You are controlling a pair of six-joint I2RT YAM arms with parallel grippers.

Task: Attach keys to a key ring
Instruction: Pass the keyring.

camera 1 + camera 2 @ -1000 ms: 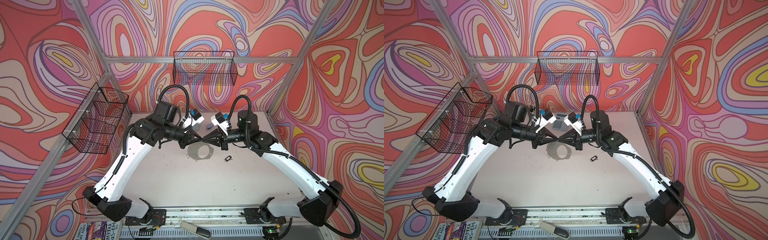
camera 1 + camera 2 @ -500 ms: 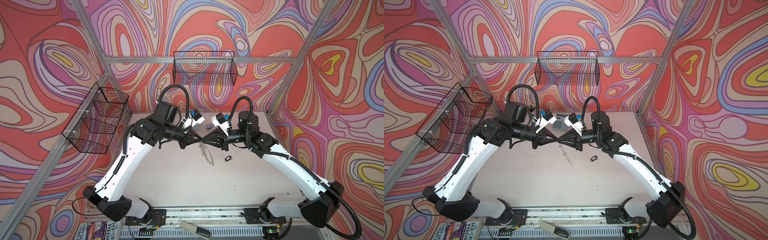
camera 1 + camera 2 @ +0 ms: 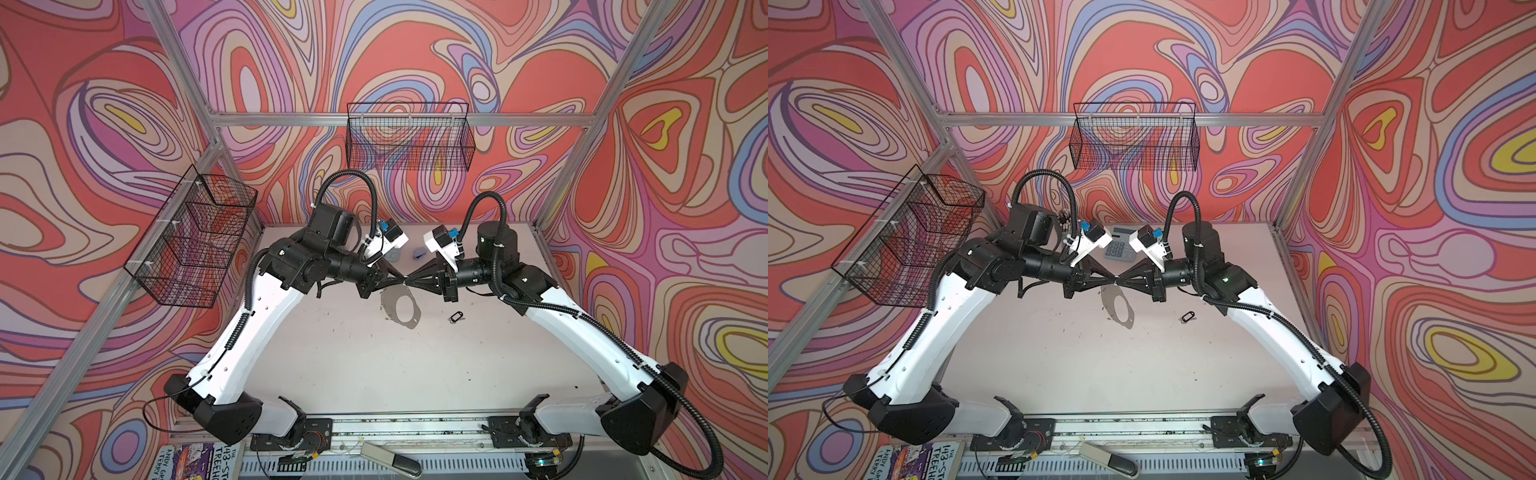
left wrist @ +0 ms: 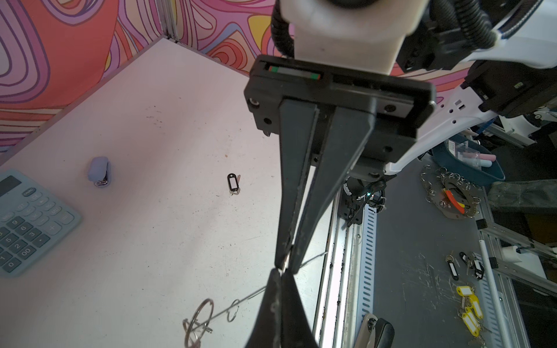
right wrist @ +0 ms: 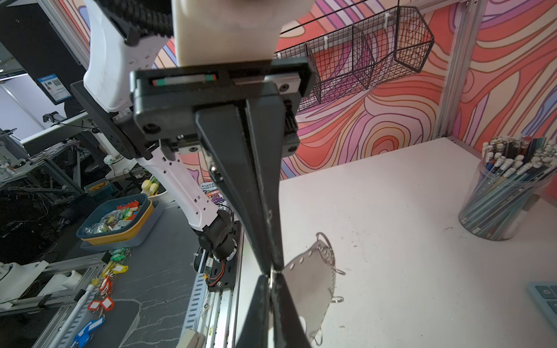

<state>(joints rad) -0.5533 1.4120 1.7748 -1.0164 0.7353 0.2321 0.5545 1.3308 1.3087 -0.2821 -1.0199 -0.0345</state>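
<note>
Two white-and-black robot arms reach in over a pale counter [image 3: 353, 365] inside a booth with swirling red and pink walls. The left gripper [image 3: 398, 277] and the right gripper [image 3: 412, 280] meet tip to tip in mid-air. The left fingers [image 4: 294, 180] and the right fingers [image 5: 241, 180] are each pressed narrow.

Together they pinch the top rim of the key ring [image 3: 388, 305]. It is a flat grey-brown oval band with a large central hole and small silver wire loops along its dotted edge. It hangs below the tips, clear of the counter. A glint of silver shows between the tips, but it is too small to say whether they grip a wire loop or the band itself.

The keys [image 3: 456, 317], one small silver key joined to a black oblong plastic tag with a pale window, lie on the counter. They are near the key ring, on the right arm's side, and nothing touches them.

The likely trouble comes from both arms being busy. One has to let go to fetch the keys, which leaves the band on a single thin pinch. It could then swing, twist edge-on or slip out and drop. The tips are also so crowded that they could knock each other as one pulls away.
</note>
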